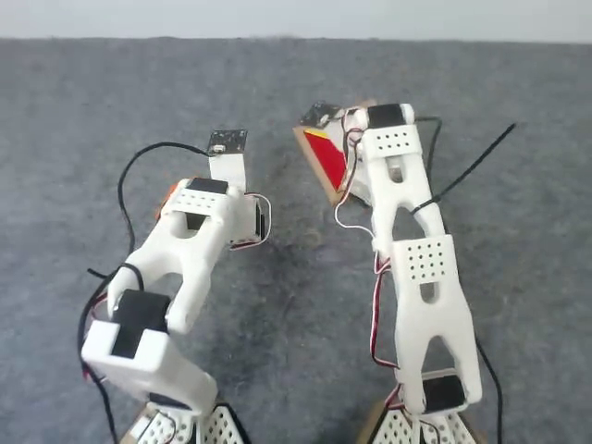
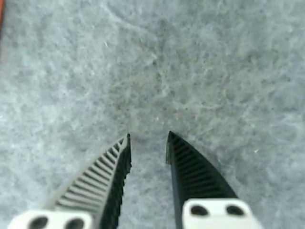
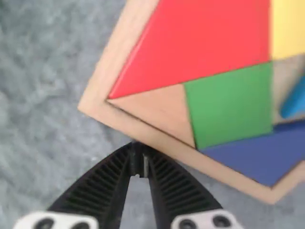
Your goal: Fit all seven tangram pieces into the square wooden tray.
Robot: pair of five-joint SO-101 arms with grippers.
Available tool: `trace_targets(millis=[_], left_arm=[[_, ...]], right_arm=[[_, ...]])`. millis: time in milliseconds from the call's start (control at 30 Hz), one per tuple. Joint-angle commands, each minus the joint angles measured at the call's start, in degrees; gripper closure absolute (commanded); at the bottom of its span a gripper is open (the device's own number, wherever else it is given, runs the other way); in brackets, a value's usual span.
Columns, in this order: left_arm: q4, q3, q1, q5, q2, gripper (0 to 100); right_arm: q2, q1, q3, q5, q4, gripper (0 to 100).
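The square wooden tray [image 3: 102, 76] lies tilted just beyond my right gripper [image 3: 138, 151], which is shut and empty at the tray's outer rim. Inside the tray are a big red triangle [image 3: 200, 43], a green square [image 3: 231, 102], a dark blue piece [image 3: 259, 155], a yellow piece [image 3: 288, 28] and a light blue piece [image 3: 293, 102]. Beside the green square a triangular patch [image 3: 157, 112] shows bare wood colour. My left gripper [image 2: 147, 140] hangs open over plain grey carpet, holding nothing. In the high view the right arm [image 1: 393, 157] covers most of the tray [image 1: 307, 143].
Grey carpet [image 1: 296, 305] covers the whole table. A small orange sliver [image 1: 170, 191] peeks out beside the left arm [image 1: 199, 222], and an orange-red strip [image 2: 1, 14] touches the left wrist view's edge. Cables trail from both arms.
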Motion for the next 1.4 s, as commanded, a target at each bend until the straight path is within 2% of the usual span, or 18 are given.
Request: trace_targets(millis=[0, 100, 200, 433, 833, 1367], left_arm=[[0.35, -3.03, -0.35, -0.35, -3.69, 88], [0.35, -3.03, -0.35, -0.35, -3.69, 88], [0.26, -3.03, -0.35, -0.35, -3.69, 88], [0.26, -3.03, -0.35, -0.35, -3.69, 88], [0.26, -3.03, -0.35, -0.35, -3.69, 88], [0.26, -3.03, -0.35, -0.35, -3.69, 88]], right_arm=[[-5.76, 1.80, -10.55, 0.18, 2.07, 99.1], [-5.93, 1.98, -18.46, 0.00, 1.10, 99.1], [-3.56, 2.07, -22.86, -4.75, -4.88, 99.1], [5.58, 1.10, -19.43, -12.75, -18.68, 99.1], [12.70, 2.68, -19.60, -19.60, -19.47, 99.1], [13.67, 4.26, -13.63, -19.52, -23.25, 99.1]])
